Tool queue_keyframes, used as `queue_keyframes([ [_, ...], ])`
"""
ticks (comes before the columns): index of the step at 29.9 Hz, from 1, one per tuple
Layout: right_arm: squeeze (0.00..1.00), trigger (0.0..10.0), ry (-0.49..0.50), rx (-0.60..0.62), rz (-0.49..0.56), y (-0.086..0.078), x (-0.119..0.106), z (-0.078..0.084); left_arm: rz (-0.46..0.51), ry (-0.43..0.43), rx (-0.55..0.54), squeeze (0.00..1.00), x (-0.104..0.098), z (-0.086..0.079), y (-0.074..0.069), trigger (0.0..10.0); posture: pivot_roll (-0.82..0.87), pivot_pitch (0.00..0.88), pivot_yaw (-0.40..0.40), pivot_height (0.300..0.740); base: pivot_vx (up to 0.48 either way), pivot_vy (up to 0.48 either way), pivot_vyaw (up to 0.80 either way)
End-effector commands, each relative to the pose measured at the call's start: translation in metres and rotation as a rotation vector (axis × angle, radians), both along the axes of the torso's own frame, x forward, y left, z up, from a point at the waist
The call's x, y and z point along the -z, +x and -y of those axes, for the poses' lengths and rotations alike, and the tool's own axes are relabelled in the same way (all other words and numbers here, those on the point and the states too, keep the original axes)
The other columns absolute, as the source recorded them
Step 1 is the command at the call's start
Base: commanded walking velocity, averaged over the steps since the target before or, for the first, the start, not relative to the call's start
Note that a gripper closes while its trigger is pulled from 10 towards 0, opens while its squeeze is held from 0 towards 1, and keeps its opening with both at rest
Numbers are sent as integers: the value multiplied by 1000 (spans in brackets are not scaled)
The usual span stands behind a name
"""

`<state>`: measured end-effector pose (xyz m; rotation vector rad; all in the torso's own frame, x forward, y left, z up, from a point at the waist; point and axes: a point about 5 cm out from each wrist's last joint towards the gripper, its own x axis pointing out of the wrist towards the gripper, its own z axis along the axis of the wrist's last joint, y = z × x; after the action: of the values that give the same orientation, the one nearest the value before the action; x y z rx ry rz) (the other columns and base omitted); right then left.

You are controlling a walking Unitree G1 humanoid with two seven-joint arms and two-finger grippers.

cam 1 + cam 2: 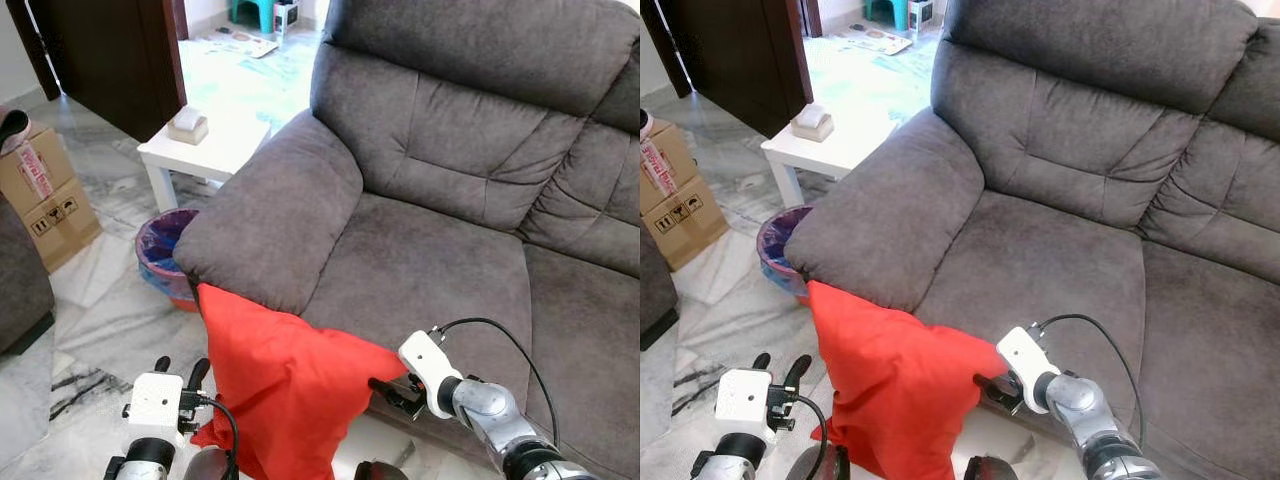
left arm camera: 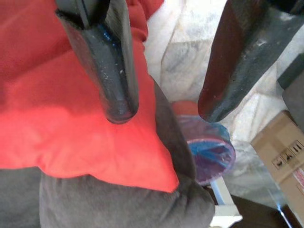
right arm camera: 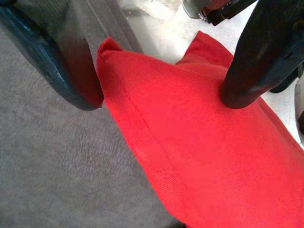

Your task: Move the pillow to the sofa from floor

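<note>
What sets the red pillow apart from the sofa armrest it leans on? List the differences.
Colour: the pillow is bright red, the sofa armrest dark grey.
Pose: the pillow stands tilted, one corner reaching the seat's front edge by the right end effector; the armrest is fixed, running back to the backrest.
Size: the armrest looks longer and bulkier than the pillow.
Both look soft, padded and fabric-covered.

Matt red cloth pillow (image 1: 285, 385), grey suede-like sofa (image 1: 450, 230), glossy marble floor (image 1: 105, 320)

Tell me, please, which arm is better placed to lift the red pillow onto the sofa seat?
Probably the right. The right end effector is open around the red pillow corner beside the sofa seat, while the left end effector sits open at the pillow's far, floor-side edge.
</note>
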<state>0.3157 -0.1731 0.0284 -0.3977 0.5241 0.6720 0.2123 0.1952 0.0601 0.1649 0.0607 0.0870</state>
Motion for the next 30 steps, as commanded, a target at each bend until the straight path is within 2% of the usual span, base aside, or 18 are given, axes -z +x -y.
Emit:
queue_keyframes([
  [1,1000,10000,-8,14,-41,-8,10,4,-11,-17,12,0,0,5,-4,10000,228,187,-134,627,0,0,0],
  [11,1000,10000,-17,-18,-66,-12,13,2,-28,-39,-8,0,2,8,-12,10000,235,201,-160,627,0,0,0],
  [20,1000,10000,29,7,-48,-10,12,-5,-33,-47,-16,0,2,10,-18,10000,250,218,-168,627,0,0,0],
  [21,894,10000,29,5,-49,-11,13,-6,-35,-47,-17,0,2,10,-19,10000,252,220,-169,627,0,0,0],
  [22,718,10000,29,3,-51,-12,14,-7,-37,-47,-20,0,2,10,-20,10000,253,221,-169,627,0,0,0],
  [23,490,10000,30,-1,-54,-13,16,-9,-40,-47,-24,0,3,10,-21,10000,255,222,-170,627,0,0,0],
  [24,0,10000,32,-2,-54,-15,17,-11,-40,-47,-27,0,3,10,-22,10000,264,228,-173,627,0,0,0],
  [30,0,10000,78,74,-25,-12,16,-13,-43,-47,-34,0,1,9,-29,10000,273,239,-168,627,0,0,0],
])
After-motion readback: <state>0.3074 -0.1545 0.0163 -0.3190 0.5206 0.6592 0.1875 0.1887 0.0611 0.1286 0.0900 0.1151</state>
